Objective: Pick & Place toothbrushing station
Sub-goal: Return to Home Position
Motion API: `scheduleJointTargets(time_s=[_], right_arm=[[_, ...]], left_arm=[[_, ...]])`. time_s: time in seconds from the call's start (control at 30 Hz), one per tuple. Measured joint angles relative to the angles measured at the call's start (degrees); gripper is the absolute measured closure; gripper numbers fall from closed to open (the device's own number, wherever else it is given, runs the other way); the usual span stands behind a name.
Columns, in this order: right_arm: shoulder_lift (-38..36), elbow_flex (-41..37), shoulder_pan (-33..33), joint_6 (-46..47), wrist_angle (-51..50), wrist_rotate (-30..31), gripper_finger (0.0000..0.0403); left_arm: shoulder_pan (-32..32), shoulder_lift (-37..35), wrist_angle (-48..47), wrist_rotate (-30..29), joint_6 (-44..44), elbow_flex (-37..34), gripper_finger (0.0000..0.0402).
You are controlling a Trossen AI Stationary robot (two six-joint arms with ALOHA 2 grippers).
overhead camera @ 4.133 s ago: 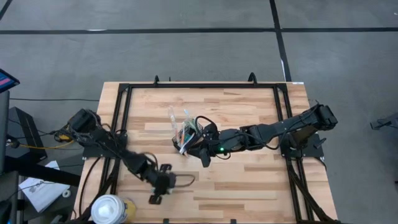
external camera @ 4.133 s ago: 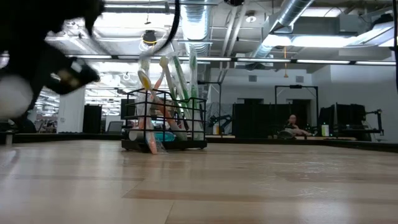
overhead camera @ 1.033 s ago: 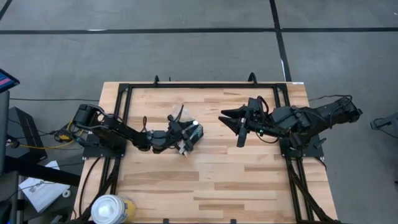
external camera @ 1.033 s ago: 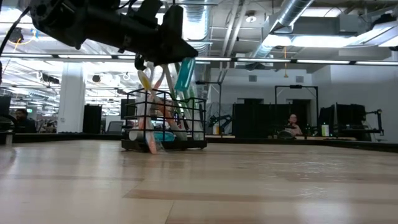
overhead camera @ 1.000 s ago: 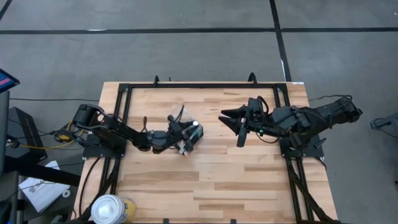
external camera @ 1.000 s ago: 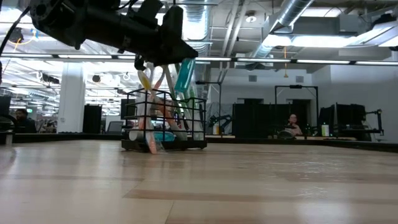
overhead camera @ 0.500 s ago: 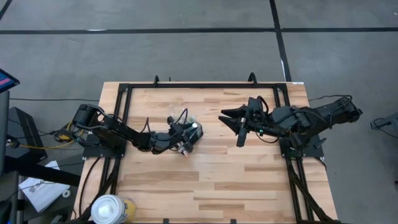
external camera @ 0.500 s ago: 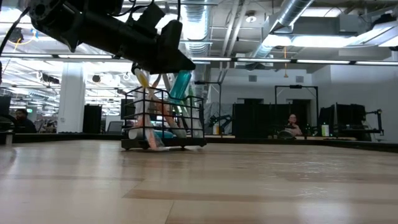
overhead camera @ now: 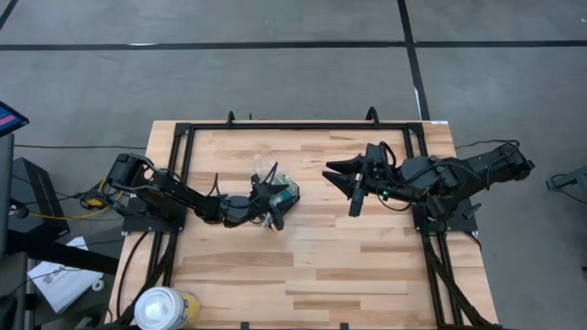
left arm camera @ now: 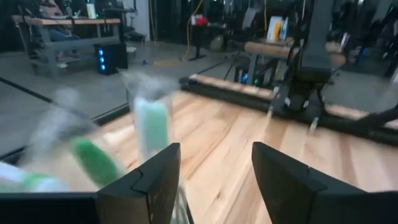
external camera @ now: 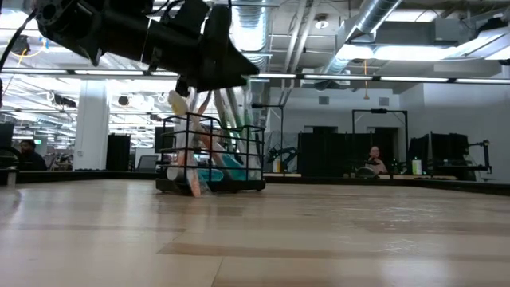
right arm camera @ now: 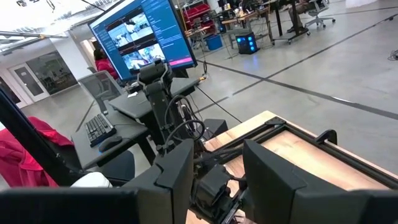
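Observation:
The black wire-mesh holder [external camera: 209, 155] stands by its base on the table's middle. White toothbrushes [external camera: 225, 108] with green and orange parts stick up slanting out of it. A teal tube [external camera: 231, 163] lies low inside the holder. My left gripper [external camera: 227, 76] hovers level just above the holder's top, open, with nothing between its fingers [left arm camera: 214, 180]. In the high view it [overhead camera: 275, 200] covers most of the holder. My right gripper [overhead camera: 353, 188] waits raised toward the table's right, open and empty.
A large white-and-yellow round container [overhead camera: 160, 309] stands at the near left corner. A black frame [overhead camera: 298, 126] runs along the table's far edge and sides. Bare wood [overhead camera: 312, 270] fills the near half of the table.
My left gripper, staying above the holder, has let go of the teal tube. The tube stood slanting at the fingers among the brush tops and has dropped down into the holder, where it now lies low. The wrist tipped slightly. My right arm kept still.

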Motion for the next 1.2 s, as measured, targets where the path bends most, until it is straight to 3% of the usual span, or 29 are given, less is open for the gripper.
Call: scheduleJointTargets(time_s=[0.2, 0.5, 0.63, 0.77, 0.9, 1.03, 1.1, 1.2], right_arm=[[0.00, 0.00, 0.00, -0.01, 0.41, -0.02, 0.0272], [-3.36, 0.21, 1.58, -10.11, 9.55, -0.81, 0.0272], [-7.17, 2.39, 7.23, -18.92, 7.18, 7.93, 0.0272], [-11.81, 2.62, 16.36, -28.52, 5.45, 17.87, 0.0272], [-15.53, 2.62, 24.85, -31.87, 0.08, 25.50, 0.0272], [-21.97, 2.47, 34.34, -26.49, -14.37, 36.68, 0.0272], [-26.28, 2.53, 38.80, -14.48, -22.09, 39.47, 0.0272], [-31.95, 1.86, 43.50, 4.26, -29.31, 36.90, 0.0272]], left_arm=[[-0.49, -2.82, 5.07, 2.59, 0.10, 0.99, 0.0225], [-2.54, -18.60, 5.42, 15.54, 5.88, 6.30, 0.0248], [-2.64, -30.67, 4.65, 25.08, 4.53, 6.93, 0.0258], [-2.75, -45.67, -6.13, 34.50, -1.65, 6.99, 0.0268], [-5.08, -58.74, -18.46, 35.70, -2.17, 6.99, 0.0280], [-6.01, -68.62, -25.10, 34.81, 1.52, 6.95, 0.0288], [-6.01, -72.27, -26.14, 33.90, 1.59, 6.95, 0.0290], [-5.99, -76.46, -26.61, 33.81, 4.04, 6.86, 0.0291]])
